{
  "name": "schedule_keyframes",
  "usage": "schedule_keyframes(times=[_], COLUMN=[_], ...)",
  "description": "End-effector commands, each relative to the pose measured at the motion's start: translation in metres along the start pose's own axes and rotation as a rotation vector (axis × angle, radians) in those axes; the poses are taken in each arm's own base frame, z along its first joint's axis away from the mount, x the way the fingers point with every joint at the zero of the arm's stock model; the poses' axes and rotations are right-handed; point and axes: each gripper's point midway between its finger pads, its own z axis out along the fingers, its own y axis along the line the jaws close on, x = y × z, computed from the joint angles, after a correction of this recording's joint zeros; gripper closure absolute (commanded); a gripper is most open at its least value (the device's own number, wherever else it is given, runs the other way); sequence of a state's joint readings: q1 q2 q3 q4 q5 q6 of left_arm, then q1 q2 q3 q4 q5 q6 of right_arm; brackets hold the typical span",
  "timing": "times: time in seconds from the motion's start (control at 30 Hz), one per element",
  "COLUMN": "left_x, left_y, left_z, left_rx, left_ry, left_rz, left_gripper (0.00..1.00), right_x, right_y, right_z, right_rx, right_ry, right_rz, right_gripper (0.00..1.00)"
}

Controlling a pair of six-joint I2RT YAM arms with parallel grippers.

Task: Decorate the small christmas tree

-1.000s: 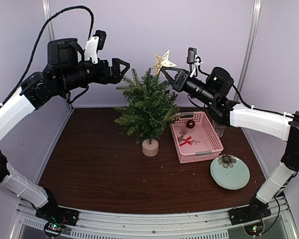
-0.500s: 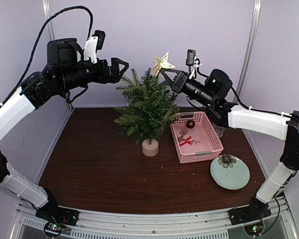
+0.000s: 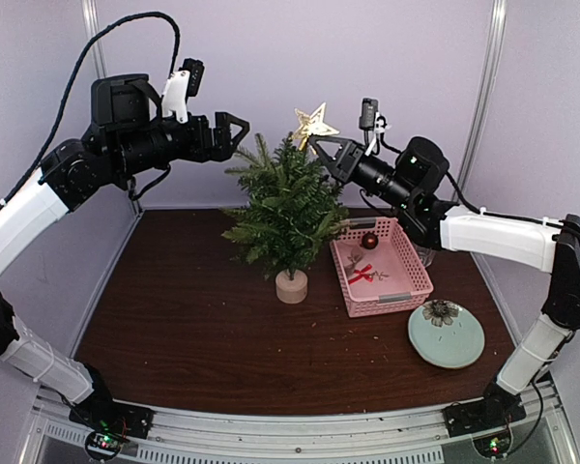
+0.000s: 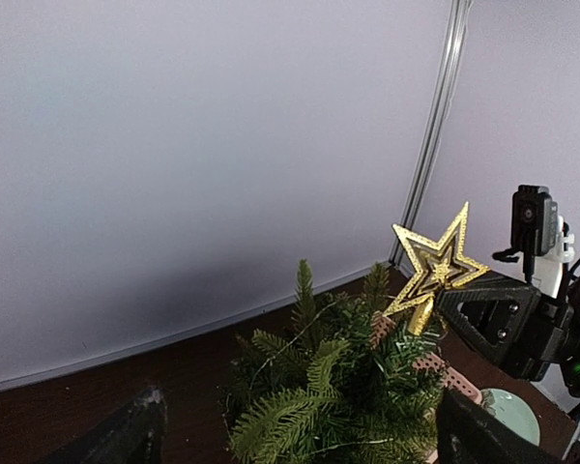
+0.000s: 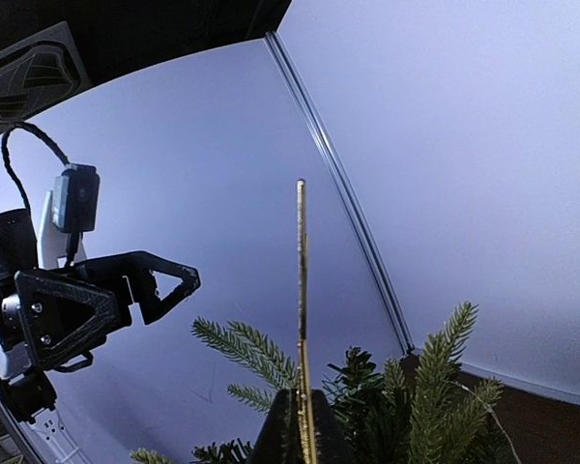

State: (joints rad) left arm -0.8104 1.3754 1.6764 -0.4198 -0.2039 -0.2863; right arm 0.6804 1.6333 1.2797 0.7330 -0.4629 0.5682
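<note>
Two robot arms are raised over a dark wooden worktop (image 3: 193, 319), one on each side of the top of the small christmas tree (image 3: 288, 208). The tree stands upright on a pale round wooden base, about midway between the worktop's left and right edges and toward its back edge.

The right gripper (image 3: 320, 149) is closed tight on the lower stem of a gold star (image 3: 314, 124). It holds the star upright at the tree's tip, its lower end among the topmost needles. Whether the star sits on the tip cannot be told.

The left gripper (image 3: 242, 133) is spread fully wide and holds nothing. It hangs in the air just left of the treetop, pointing at it, with the upper branches between its fingers (image 4: 126, 435) in the wrist view.

A pink basket (image 3: 406, 288) lies just right of the tree's base, with a red ball (image 3: 369, 241) and other small ornaments inside. A pale green plate (image 3: 464, 350) sits by the basket's front corner, near the worktop's right edge, with a dark flower-shaped piece (image 3: 441, 311) on it.
</note>
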Motion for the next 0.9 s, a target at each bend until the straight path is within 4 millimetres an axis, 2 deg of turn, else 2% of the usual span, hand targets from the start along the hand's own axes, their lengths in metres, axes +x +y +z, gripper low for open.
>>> schedule_keyframes(times=[0.0, 0.23, 0.53, 0.87], left_x=[-0.01, -0.006, -0.007, -0.004], left_y=[0.001, 0.001, 0.001, 0.0], left_z=[-0.003, -0.003, -0.003, -0.001], left_rx=[0.009, 0.012, 0.013, 0.016], left_ry=[-0.04, -0.033, -0.037, -0.027], left_rz=[-0.012, -0.018, -0.024, -0.02], left_gripper=[0.02, 0.02, 0.02, 0.02], right_x=[0.014, 0.024, 0.055, 0.052], right_y=[0.001, 0.001, -0.006, -0.004], right_z=[-0.001, -0.002, -0.008, -0.009], right_rx=[0.0, 0.005, 0.028, 0.033], right_ry=[0.031, 0.062, 0.147, 0.152], right_rz=[-0.025, -0.047, -0.108, -0.125], right_gripper=[1.0, 1.0, 1.0, 1.0])
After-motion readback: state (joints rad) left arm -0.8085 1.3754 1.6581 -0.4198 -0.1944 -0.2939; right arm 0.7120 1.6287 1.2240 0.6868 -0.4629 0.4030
